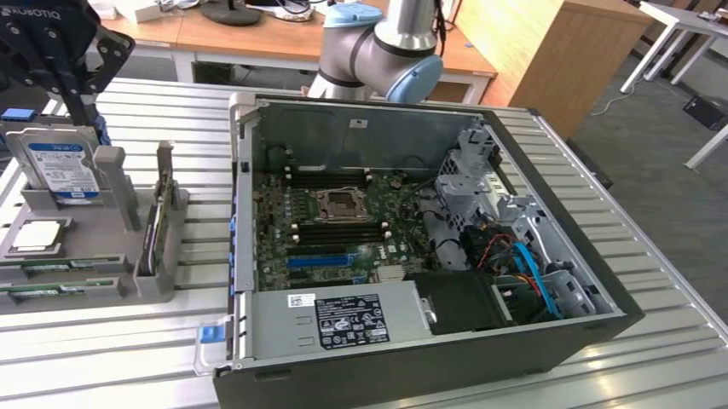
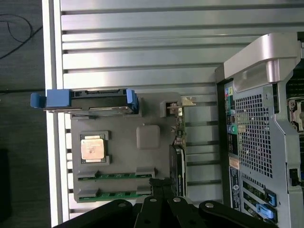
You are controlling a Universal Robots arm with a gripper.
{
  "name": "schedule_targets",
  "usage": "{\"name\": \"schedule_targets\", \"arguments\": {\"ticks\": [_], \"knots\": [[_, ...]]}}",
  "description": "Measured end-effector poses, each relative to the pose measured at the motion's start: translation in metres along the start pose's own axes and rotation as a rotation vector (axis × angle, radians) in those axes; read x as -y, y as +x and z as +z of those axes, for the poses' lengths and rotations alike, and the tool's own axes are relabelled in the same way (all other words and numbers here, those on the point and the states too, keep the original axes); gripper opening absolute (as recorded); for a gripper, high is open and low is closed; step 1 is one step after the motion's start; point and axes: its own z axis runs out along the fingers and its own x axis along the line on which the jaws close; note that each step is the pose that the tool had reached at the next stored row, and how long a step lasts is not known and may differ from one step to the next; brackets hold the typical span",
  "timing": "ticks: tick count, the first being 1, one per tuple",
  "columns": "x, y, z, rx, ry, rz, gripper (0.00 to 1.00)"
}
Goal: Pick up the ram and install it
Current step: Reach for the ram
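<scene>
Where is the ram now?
Two ram sticks lie side by side in the grey holder at the exterior view's left, next to the processor, outside the computer case.

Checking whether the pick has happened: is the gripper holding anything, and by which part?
Nothing is held. The gripper is shut and empty over the grey holder, where two ram sticks lie in their slots.

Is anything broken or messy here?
Nothing stands out. The computer case lies open on its side, with no loose parts showing inside. Two ram sticks stand on edge in their slots on the gray holder, and the drive stands upright in it.
</scene>
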Motion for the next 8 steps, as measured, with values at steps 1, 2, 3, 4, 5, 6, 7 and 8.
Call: {"name": "schedule_targets", "arguments": {"ticks": [1,2,3,4,5,6,7,8], "knots": [[0.0,0.0,0.0,0.0001,-0.0001,0.0,0.11],[0.0,0.0001,0.0,0.0001,-0.0001,0.0,0.11],[0.0,0.0001,0.0,0.0001,-0.0001,0.0,0.11],[0.0,0.0001,0.0,0.0,0.0,0.0,0.11],[0.0,0.0002,0.0,0.0001,0.0,0.0,0.11],[0.0,0.0004,0.0001,0.0001,-0.0001,0.0,0.11],[0.0,0.0011,0.0,0.0001,-0.0001,0.0,0.11],[0.0001,0.0018,0.0,0.0004,-0.0001,0.0,0.11]]}}
